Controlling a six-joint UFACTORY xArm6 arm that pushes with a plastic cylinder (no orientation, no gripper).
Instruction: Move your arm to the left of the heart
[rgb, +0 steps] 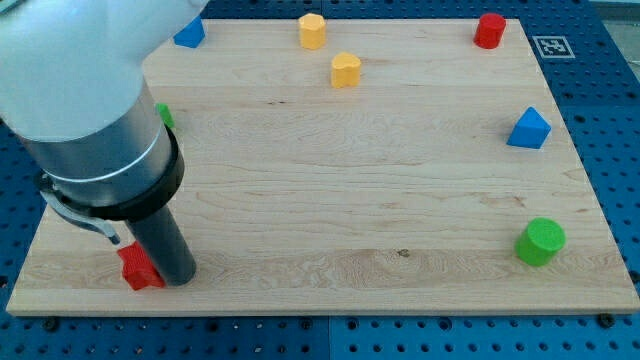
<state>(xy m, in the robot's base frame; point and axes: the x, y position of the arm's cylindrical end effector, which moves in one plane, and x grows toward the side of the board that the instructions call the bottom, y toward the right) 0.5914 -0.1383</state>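
Note:
The yellow heart (346, 69) sits near the view's top, a little right of centre, with a yellow hexagon block (312, 30) up and to its left. My tip (178, 277) rests on the board at the view's bottom left, far down and left of the heart. It touches a red block (139, 268) on that block's right side; the red block's shape is partly hidden by the rod.
A blue block (189, 33) lies at the top left and a green block (164, 115) peeks from behind the arm. A red cylinder (489, 30) is at the top right, a blue triangle block (529, 129) at the right edge, a green cylinder (540, 241) at the bottom right.

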